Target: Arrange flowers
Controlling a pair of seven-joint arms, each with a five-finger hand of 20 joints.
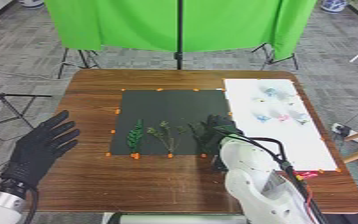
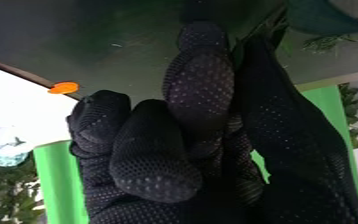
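My right hand (image 1: 214,131) is low over the right part of the dark mat (image 1: 171,102), at a dark green sprig (image 1: 198,132) that it partly covers. In the right wrist view the hand (image 2: 198,85) has some fingers curled, and narrow green leaves (image 2: 279,31) show between its thumb and a finger. A full green sprig (image 1: 135,136) and a thin branching sprig (image 1: 167,136) lie side by side on the mat. My left hand (image 1: 40,149) is open left of the mat, fingers spread.
On a white sheet (image 1: 251,90) to the right lie small blue flowers (image 1: 263,118), a pink flower (image 1: 283,117) and several others. Orange markers (image 1: 135,156) line the mat's edges. A red object (image 1: 308,174) is at the sheet's near edge, beside my right arm.
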